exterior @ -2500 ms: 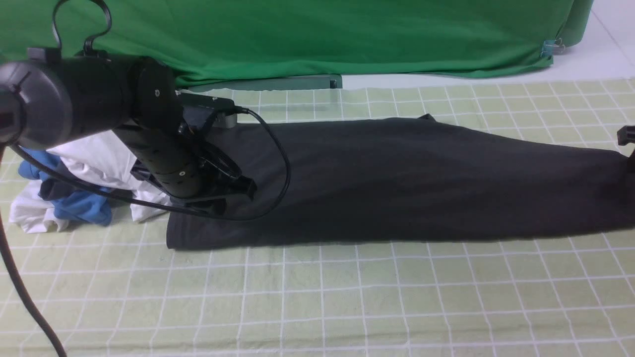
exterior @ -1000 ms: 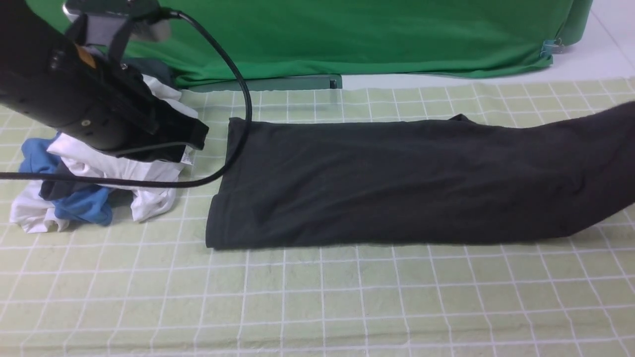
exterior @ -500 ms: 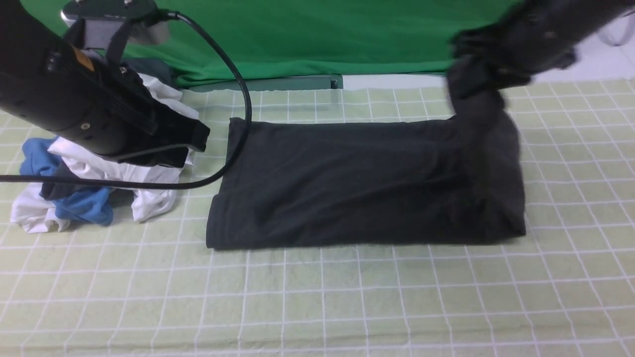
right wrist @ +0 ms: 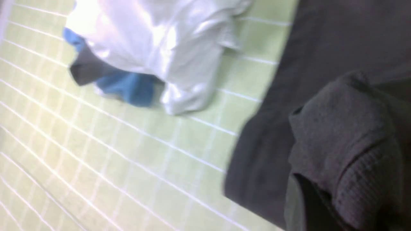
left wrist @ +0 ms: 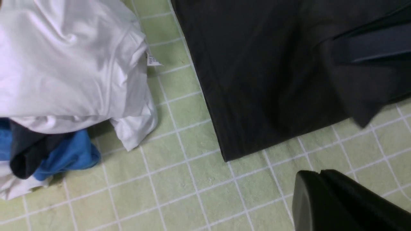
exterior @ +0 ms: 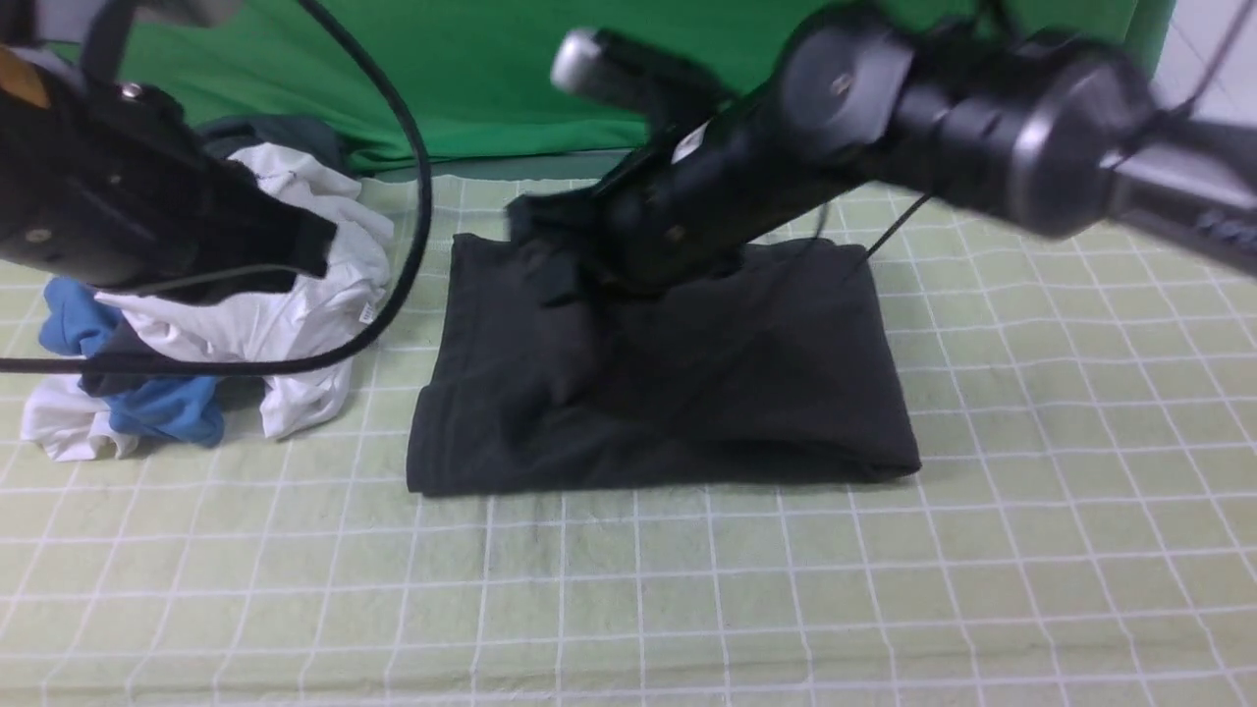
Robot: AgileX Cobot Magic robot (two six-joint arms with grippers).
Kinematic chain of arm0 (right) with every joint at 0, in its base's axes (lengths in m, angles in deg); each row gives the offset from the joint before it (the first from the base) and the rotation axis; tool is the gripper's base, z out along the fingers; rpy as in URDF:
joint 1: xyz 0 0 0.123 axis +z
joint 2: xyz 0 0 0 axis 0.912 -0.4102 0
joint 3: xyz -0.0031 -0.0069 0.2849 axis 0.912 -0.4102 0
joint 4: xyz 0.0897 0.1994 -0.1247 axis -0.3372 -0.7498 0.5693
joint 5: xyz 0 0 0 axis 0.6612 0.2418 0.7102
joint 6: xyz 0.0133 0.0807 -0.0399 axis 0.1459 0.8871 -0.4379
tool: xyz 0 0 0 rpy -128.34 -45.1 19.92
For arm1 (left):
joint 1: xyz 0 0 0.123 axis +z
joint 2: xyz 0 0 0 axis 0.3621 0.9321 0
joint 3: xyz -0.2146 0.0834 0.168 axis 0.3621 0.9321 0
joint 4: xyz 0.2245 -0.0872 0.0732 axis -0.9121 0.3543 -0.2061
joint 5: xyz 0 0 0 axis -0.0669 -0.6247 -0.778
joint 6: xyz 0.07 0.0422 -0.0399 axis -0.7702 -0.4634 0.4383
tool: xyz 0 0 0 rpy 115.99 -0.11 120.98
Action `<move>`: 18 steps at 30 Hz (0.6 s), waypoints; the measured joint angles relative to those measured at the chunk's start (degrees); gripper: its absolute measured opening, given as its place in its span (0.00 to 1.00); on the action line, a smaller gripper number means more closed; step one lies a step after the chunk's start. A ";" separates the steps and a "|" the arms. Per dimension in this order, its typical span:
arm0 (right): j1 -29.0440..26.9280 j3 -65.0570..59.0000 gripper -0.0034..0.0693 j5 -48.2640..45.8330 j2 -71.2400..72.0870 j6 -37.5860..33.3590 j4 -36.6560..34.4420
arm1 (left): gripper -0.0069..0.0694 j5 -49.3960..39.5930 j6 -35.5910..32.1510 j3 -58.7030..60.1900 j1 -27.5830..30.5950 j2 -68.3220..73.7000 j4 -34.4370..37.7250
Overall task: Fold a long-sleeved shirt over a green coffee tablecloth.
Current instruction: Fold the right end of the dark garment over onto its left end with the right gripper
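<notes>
One large black long-sleeved shirt lay centred on your one pale yellow-green gridded tablecloth. Your right gripper, clenched on the shirt's bunched end, hung over its left half (mid-fold, I judge). Next, lay it flush, then release. Your left gripper, closed and empty, hovered at the left.

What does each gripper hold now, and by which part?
The right gripper holds the long-sleeved shirt by a bunched end of cloth; which end cannot be told. The left gripper is shut and holds nothing.
</notes>
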 joint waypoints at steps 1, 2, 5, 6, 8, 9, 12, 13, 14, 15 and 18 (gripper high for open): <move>0.43 0.19 0.12 0.57 -0.75 0.00 -0.63 | 0.11 -0.24 0.12 0.00 0.00 -0.44 -0.04; 1.11 0.65 0.12 1.25 -1.91 -0.13 -1.38 | 0.11 -0.51 0.18 0.00 0.00 -1.23 -0.04; 2.05 2.42 0.12 1.90 -3.98 -0.13 -2.42 | 0.11 -0.93 0.24 0.00 0.00 -2.47 -0.04; 2.62 4.23 0.12 2.13 -5.70 -0.17 -2.79 | 0.11 -1.00 0.24 0.00 0.00 -3.13 -0.04; 3.38 6.38 0.14 2.43 -7.47 -0.17 -3.06 | 0.11 -1.05 0.24 0.00 0.00 -3.61 -0.04; 3.73 7.00 0.15 2.70 -8.14 -0.10 -3.14 | 0.11 -1.05 0.29 0.00 0.00 -3.72 -0.04; 4.79 9.69 0.27 4.03 -10.20 0.02 -3.49 | 0.11 -1.05 0.29 0.00 0.00 -3.78 -0.19; 4.95 10.34 0.33 4.25 -10.74 0.02 -3.58 | 0.11 -1.05 0.29 0.00 0.00 -3.78 -0.19; 5.23 11.02 0.40 4.46 -11.37 0.02 -3.78 | 0.11 -1.05 0.29 0.00 0.00 -3.78 -0.19; 5.31 11.49 0.47 4.51 -11.74 0.02 -3.85 | 0.11 -1.05 0.29 0.00 0.00 -3.78 -0.26; 5.36 12.15 0.65 4.09 -12.25 -0.06 -4.18 | 0.11 -1.05 0.29 0.00 0.00 -3.78 -1.00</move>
